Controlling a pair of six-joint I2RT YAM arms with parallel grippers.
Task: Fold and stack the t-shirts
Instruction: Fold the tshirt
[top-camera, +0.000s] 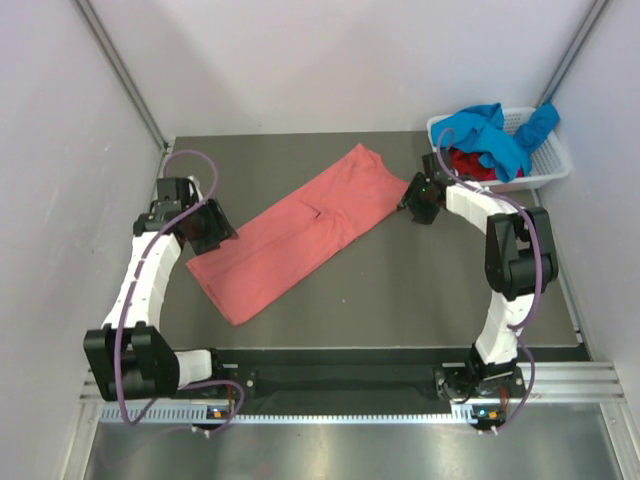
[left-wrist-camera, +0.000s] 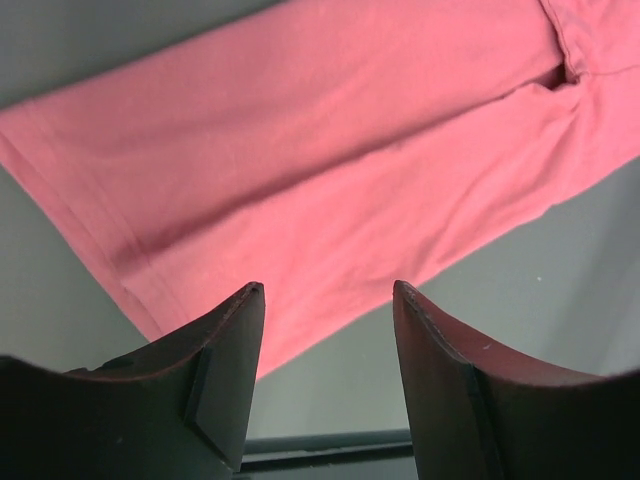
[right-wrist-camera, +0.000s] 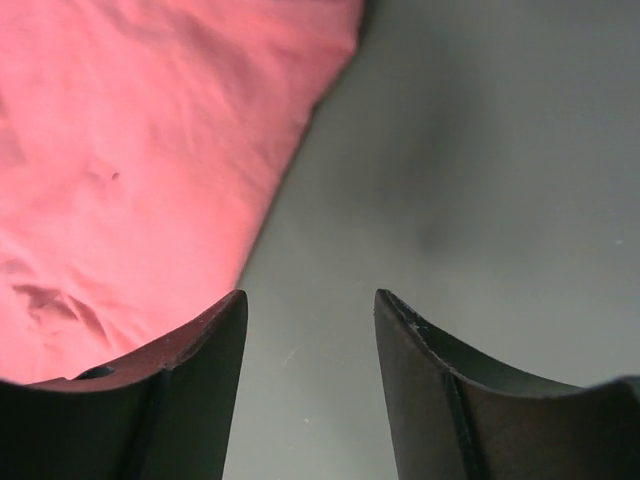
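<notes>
One salmon-pink t-shirt (top-camera: 300, 232) lies between left gripper (top-camera: 226, 235) and right gripper (top-camera: 406, 200).

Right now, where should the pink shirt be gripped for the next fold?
Likely its two short ends, each from outside. The pink shirt lies flat as a diagonal strip, so only edges offer a pinch; the open left gripper hangs by the near-left end, the open right gripper by the far-right end.

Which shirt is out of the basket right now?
The salmon-pink t-shirt, flat on the table; the blue shirt and dark red shirt are bunched in the white basket.
</notes>
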